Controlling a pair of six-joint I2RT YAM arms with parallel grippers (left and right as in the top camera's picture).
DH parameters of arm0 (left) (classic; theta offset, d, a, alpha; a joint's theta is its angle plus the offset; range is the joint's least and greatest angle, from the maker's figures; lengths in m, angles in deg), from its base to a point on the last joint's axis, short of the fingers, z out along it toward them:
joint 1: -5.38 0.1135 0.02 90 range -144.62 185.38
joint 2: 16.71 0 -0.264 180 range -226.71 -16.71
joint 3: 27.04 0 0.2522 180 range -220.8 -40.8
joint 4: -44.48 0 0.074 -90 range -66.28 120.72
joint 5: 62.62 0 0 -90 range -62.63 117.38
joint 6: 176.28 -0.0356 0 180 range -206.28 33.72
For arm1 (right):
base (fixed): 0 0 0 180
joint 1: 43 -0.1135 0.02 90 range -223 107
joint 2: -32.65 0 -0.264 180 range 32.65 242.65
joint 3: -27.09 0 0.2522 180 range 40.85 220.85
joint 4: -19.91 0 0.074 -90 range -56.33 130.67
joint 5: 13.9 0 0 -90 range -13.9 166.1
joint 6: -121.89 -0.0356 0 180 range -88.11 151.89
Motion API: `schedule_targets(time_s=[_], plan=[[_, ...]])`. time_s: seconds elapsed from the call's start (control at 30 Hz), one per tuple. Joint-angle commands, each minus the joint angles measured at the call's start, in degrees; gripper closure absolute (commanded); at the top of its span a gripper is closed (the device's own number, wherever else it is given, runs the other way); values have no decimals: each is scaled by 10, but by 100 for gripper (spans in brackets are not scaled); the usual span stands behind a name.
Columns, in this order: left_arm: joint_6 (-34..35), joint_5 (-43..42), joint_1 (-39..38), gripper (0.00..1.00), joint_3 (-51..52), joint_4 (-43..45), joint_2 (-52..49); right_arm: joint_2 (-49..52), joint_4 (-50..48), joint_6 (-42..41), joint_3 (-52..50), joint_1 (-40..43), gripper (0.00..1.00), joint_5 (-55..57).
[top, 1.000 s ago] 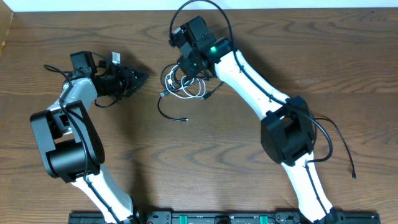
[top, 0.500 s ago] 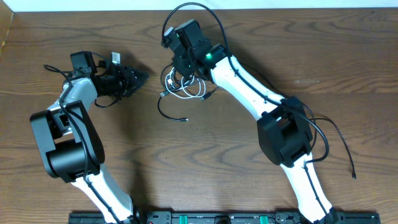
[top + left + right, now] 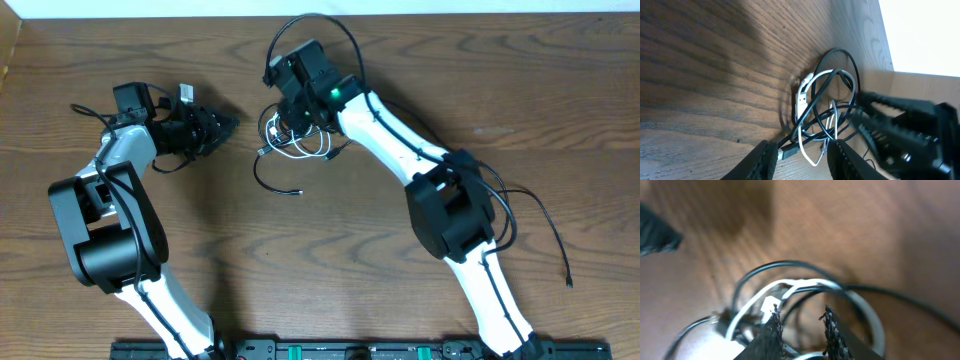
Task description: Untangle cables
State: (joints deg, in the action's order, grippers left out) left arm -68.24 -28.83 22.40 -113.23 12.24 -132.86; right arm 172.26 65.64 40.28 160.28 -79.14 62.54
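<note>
Black toothed fingers (image 3: pixel 774 327) of the right end effector (image 3: pixel 801 320) stand part-way apart, right on top of the cables (image 3: pixel 790 287). The white cable (image 3: pixel 805 285) runs against one fingertip and a black loop crosses the gap. Can't tell if anything is actually pinched, the wrist view is too blurred. From overhead it sits over the far edge of the tangle. The knot lies on the wood worktop (image 3: pixel 350 250) between the two arms, with one black tail (image 3: pixel 275 183) trailing out toward the arm bases. Left end effector (image 3: pixel 225 125) is released and empty, tips aimed at the tangle with a clear gap to it.
</note>
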Motion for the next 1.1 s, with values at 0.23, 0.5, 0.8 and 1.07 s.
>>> schedule_targets(time_s=[0.23,0.5,0.8,1.07], plan=[[-1,4,-1,61,2,-2,0,2,51,-21,-4,-31,72,-92],[-1,4,-1,61,2,-1,0,3,124,0,-4,-32,66,-90],[-1,4,-1,61,2,-2,0,3,126,16,-24,-37,61,-54],[-1,4,-1,61,2,-2,0,3,89,37,-82,-45,75,-61]])
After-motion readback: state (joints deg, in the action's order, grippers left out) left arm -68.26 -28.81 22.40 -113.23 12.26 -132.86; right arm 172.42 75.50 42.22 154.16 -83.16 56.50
